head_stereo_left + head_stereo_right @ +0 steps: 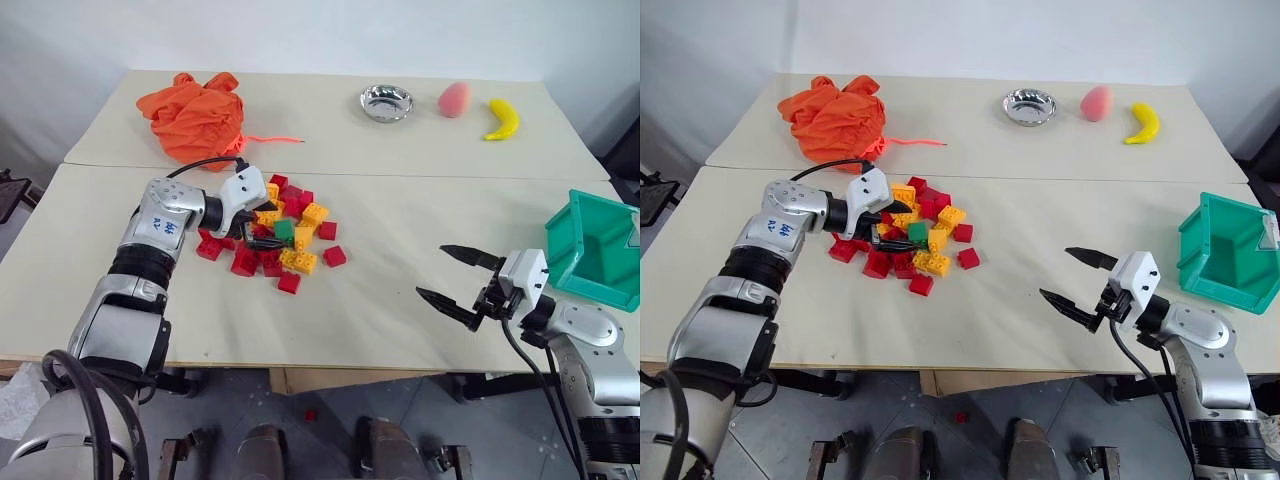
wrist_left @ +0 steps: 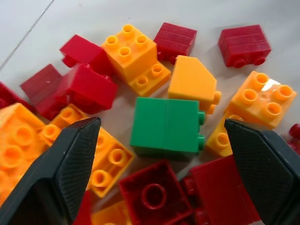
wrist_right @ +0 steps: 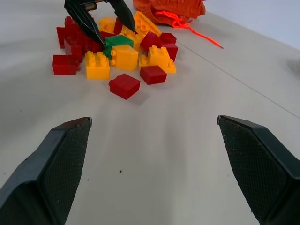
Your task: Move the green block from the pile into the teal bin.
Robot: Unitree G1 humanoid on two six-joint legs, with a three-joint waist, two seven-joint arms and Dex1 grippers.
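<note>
Approach is the step in hand, judged from how things lie: on the desk [image 1: 420, 310] the teal bin [image 1: 596, 250] waits at the robot's right edge, well apart from the pile [image 1: 275, 235] of red and yellow-orange bricks; the left hand [image 1: 262, 233] hangs over that pile with fingers apart, straddling the green block [image 2: 165, 125], which lies on its side among the bricks; the right hand [image 1: 455, 278] hovers spread and empty near the bin. The next move calls for lowering and closing on the green block alone; a yellow-orange brick [image 2: 193, 86] touching it and a red brick [image 2: 154, 193] just beside could get pinched too. Far off sit an orange cloth bundle [image 1: 195, 112], steel bowl [image 1: 386, 102], peach [image 1: 454, 99], banana [image 1: 502, 120].
</note>
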